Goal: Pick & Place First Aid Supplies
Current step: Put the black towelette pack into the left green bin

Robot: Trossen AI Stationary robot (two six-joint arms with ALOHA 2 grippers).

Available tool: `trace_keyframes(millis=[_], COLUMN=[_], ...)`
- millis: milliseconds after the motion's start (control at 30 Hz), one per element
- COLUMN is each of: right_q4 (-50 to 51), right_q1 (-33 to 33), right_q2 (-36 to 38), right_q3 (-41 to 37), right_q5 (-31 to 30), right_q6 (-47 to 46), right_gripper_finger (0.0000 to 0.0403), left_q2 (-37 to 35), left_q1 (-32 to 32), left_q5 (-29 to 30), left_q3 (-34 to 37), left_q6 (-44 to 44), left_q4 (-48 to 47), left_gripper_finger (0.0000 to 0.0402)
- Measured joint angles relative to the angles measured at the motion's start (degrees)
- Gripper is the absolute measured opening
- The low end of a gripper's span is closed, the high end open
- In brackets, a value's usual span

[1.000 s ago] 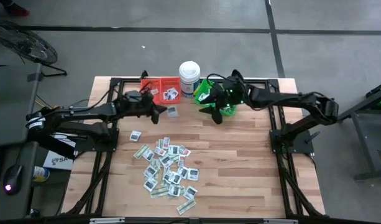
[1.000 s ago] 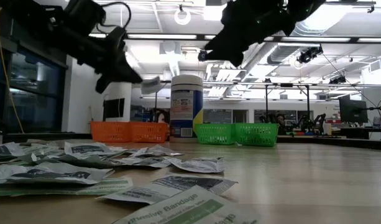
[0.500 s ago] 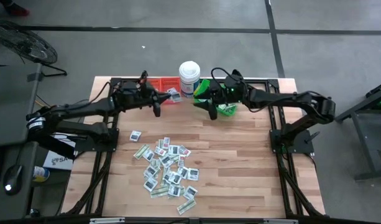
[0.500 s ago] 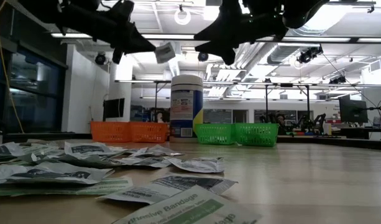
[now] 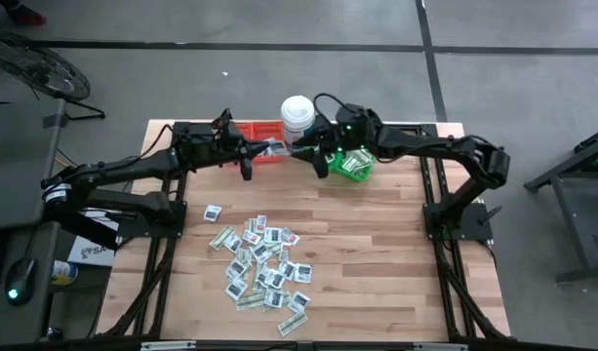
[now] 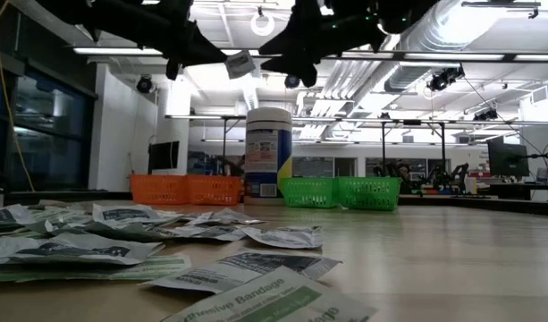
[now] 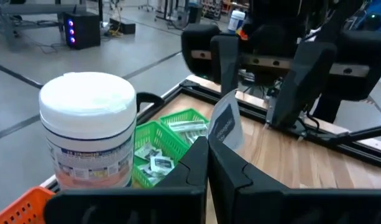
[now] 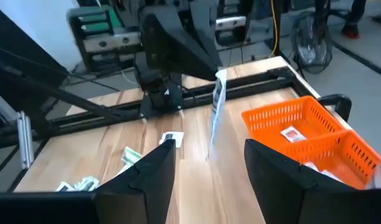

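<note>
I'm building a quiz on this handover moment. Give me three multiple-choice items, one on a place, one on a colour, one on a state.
1. Where does the white tub stand?
A. Between the red bin and the green bin
B. On the packet pile
C. Off the table

2. What colour is the bin with long strips?
A. Blue
B. Green
C. Yellow

3. How is the left tool?
A. Wide open
B. Shut on a packet
C. Resting on the table

Answers: 1 A, seen between them in the high view. 2 B, strips show in the green bin in the left wrist view. 3 B, the packet stands pinched upright, facing the open right tool.
</note>
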State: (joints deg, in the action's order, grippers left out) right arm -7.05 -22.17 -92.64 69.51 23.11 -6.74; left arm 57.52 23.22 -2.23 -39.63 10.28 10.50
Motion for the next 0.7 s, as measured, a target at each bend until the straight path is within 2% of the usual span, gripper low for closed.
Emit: trace_keyframes(millis=[367,700], right_q4=[3.4,-0.9], right_q1=[0.1,0.2], right_q2=[-5.5,-7.9], right_q3=[6.4,6.7], right_q5=[0.5,1.6], right_q6=[0.4,-2.3], right_gripper_finger=[0.0185,0.0177], left_q2=[0.0,0.0], left_q1=[0.0,0.0], left_q5=[-0.2,-1.2], left_q3=[0.0,0.0], left_q6=[-1.0,-1.5], left_q4=[0.1,0.0], left_gripper_finger=[0.0,0.0])
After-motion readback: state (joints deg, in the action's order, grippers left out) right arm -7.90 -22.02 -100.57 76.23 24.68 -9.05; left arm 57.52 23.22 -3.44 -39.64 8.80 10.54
